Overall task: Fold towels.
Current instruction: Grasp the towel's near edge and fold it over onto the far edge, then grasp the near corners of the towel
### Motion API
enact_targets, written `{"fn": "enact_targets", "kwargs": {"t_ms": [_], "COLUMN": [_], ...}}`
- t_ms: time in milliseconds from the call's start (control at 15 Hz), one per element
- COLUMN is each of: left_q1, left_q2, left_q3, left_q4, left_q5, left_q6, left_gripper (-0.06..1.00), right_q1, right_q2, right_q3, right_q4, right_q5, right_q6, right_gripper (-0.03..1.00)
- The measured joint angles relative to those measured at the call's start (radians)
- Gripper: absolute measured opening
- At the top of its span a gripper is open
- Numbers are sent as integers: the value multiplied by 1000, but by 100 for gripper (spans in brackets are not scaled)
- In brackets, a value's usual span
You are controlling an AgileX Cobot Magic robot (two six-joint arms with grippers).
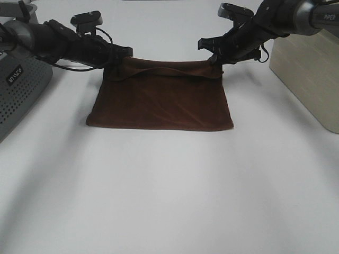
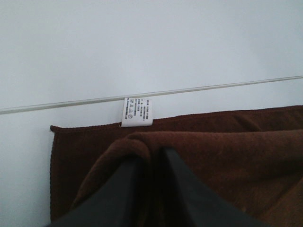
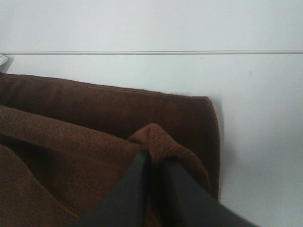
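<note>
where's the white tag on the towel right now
In the left wrist view, the white tag sticks out from the flat lower layer of the towel onto the white table, just beyond the fold pinched by the left gripper.

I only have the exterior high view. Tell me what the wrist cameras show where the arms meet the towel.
Observer: In the left wrist view, the left gripper has a fold of the towel pinched between its jaws.
Operator: Report the right side.
Observer: In the right wrist view, the right gripper pinches a bunched corner of the upper layer.
Operator: Find the tag.
Observer: A white tag sticks out from the flat lower layer's edge, beyond the left jaws.
</note>
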Motion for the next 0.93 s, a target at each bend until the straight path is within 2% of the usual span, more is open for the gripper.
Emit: {"fn": "enact_targets", "kwargs": {"t_ms": [67, 200, 267, 333, 533, 733, 867, 933], "left_q1": [0, 0, 0, 0, 7, 45, 71, 78], "left_q2": [1, 1, 0, -5, -44, -66, -65, -65], "left_q3": [-3, -5, -5, -5, -5, -7, -8, -8], "left_q4": [4, 14, 32, 55, 180, 263, 277, 280], "left_q5": [-4, -5, -2, 6, 107, 206, 272, 296], "left_q6": [0, 3, 3, 3, -12, -190, -310, -333], "left_gripper": [30, 64, 79, 87, 91, 91, 91, 91], "right_q1": [0, 0, 0, 0, 0, 0, 0, 0], "right_q2": [2, 2, -2, -12, -64, -101, -121, -128], "right_q3": [0, 0, 0, 0, -2, -2, -2, -2], "right_q4": [0, -6, -13, -27, -71, -77, -78, -78], "right_q5": [-12, -11, 14, 54, 156, 242, 273, 282], "right_q6": [0, 1, 1, 1, 1, 26, 56, 60], "right_gripper": [22, 58, 72, 79, 84, 84, 84, 84]}}
